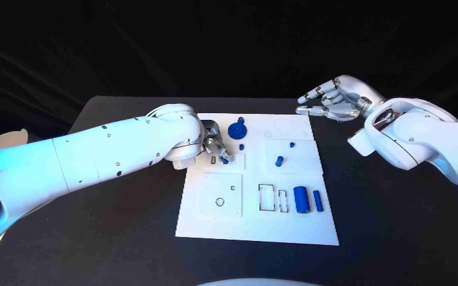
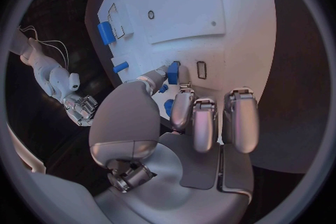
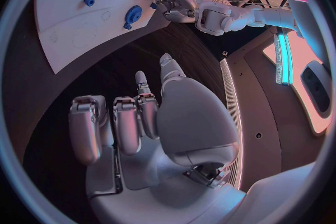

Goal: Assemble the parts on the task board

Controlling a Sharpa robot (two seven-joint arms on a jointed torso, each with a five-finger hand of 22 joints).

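The white task board lies in the middle of the black table. My left hand hangs over the board's upper left and pinches a small blue part between thumb and finger; the left wrist view shows this part close above the board beside a narrow slot. Near it are a round blue disc and a small blue peg. My right hand hovers off the board's far right corner, fingers apart, holding nothing; its palm is bare.
A blue cylinder and a blue bar lie at the board's right edge beside rectangular cut-outs. Two more small blue pieces stand mid-board. A square recess with a hole is at lower left.
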